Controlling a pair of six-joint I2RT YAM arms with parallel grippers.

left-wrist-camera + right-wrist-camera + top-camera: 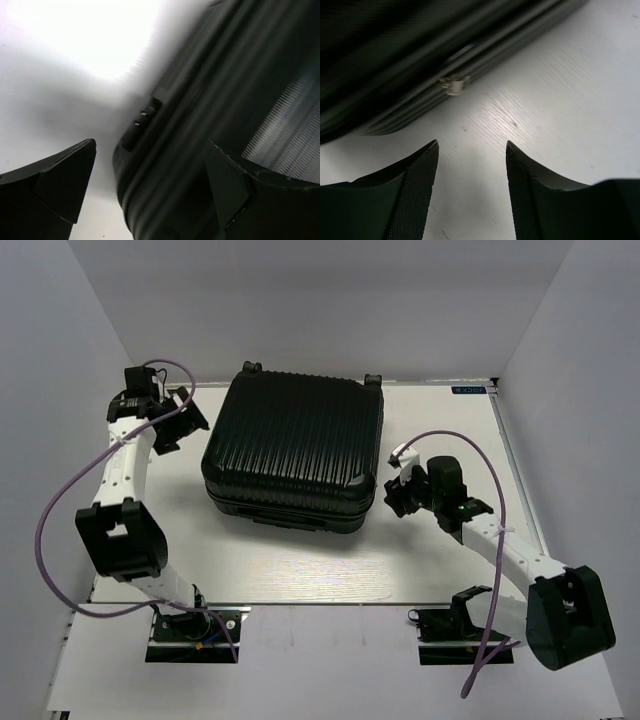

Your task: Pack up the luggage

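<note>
The luggage (293,448) is a large black ribbed hard-shell suitcase lying closed and flat in the middle of the white table, wheels at its far edge. My left gripper (187,418) is open beside its far left corner; in the left wrist view (150,145) the suitcase's side (200,125) fills the space between the fingers. My right gripper (397,492) is open and empty just off the suitcase's near right corner. In the right wrist view (472,145) the suitcase's edge (395,55) and a small metal zipper pull (453,85) lie ahead of the fingers.
White walls close the table (440,550) in on the left, back and right. The table's near edge runs in front of both arm bases. Purple cables loop off each arm.
</note>
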